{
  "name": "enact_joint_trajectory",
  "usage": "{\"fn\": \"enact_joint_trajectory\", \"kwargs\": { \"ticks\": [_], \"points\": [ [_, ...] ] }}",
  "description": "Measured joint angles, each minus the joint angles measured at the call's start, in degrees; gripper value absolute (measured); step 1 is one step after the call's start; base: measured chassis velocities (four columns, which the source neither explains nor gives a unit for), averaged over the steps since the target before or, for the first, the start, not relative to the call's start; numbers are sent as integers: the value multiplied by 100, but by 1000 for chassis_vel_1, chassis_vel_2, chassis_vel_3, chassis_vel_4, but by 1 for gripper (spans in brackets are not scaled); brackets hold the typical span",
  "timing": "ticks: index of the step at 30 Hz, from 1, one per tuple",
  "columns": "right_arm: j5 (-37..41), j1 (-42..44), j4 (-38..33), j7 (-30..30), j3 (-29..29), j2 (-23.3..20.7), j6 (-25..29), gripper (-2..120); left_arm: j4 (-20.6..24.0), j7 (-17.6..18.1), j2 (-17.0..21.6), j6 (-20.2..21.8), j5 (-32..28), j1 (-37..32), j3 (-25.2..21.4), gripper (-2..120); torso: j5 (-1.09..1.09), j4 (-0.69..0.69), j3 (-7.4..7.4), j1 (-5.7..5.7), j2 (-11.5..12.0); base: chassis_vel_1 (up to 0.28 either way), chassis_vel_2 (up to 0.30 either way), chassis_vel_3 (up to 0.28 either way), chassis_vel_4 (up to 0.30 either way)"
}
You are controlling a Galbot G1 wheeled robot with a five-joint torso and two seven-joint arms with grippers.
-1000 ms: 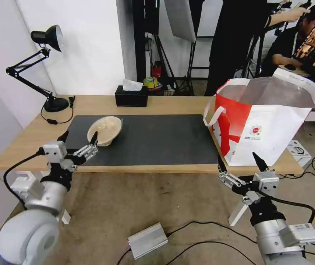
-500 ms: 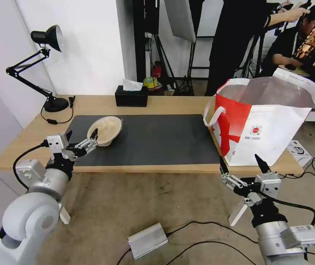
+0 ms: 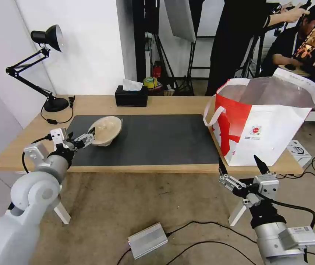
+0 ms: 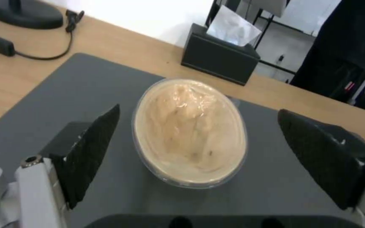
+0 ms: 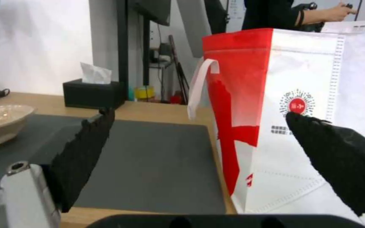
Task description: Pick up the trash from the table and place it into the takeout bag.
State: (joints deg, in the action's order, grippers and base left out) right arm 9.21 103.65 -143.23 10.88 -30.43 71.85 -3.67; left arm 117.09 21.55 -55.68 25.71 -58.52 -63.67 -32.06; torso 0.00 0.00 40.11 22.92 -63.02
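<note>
1. Starting at the left, a black desk lamp [image 3: 49,40] stands on the far corner of the table [image 3: 157,105], well apart from the work.
2. Just right of it, the left gripper [image 3: 79,138] hovers over the near left part of the dark grey mat [image 3: 157,143], its jaws spread wide and holding nothing. In the left wrist view the two black fingers [image 4: 92,152] flank the near rim of the beige bowl [image 4: 191,133] without touching it.
3. The beige bowl [image 3: 106,129] rests on the mat, upright, with a shiny clear film or lid over pale contents. It is likely light, thin-walled and easy to crush, and the glossy top looks slippery. A grasp across the stiffer rim, one finger at each side, seems the best hold; squeezing the wall lower down could buckle it.
4. Behind the mat sits a black tissue box [image 3: 131,96], which is not trash.
5. Farther right, the takeout bag [image 3: 260,125] stands upright at the table's right end, its mouth open and its foil lining showing. Its sides are soft, so it may shift if nudged.
6. Rightmost, the right gripper [image 3: 241,170] waits well above table height in front of the bag, jaws open and empty.
</note>
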Motion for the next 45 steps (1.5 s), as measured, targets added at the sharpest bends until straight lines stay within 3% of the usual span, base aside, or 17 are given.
{"fn": "enact_joint_trajectory", "kwargs": {
  "ticks": [16, 25, 45],
  "points": [
    [-67, 3, 0, 5, 15, 67, 14, 100, -567, 72, -39, 124, -382, 576, 290, 100, 0, 0, 0, 0, 0, 0, 0, 0, 0],
    [-89, -27, 81, 5, 9, 56, 22, 100, -1129, 302, -85, 237, -602, 1107, 504, 100, 0, 0, 0, 0, -1, 0, 0, 0, 0],
    [-107, -104, 217, 6, -10, 77, 35, 100, -2339, 354, -105, 335, -647, 1981, 1083, 100, 0, 0, 0, -1, -1, 0, 0, 0, 0]
  ]
}}
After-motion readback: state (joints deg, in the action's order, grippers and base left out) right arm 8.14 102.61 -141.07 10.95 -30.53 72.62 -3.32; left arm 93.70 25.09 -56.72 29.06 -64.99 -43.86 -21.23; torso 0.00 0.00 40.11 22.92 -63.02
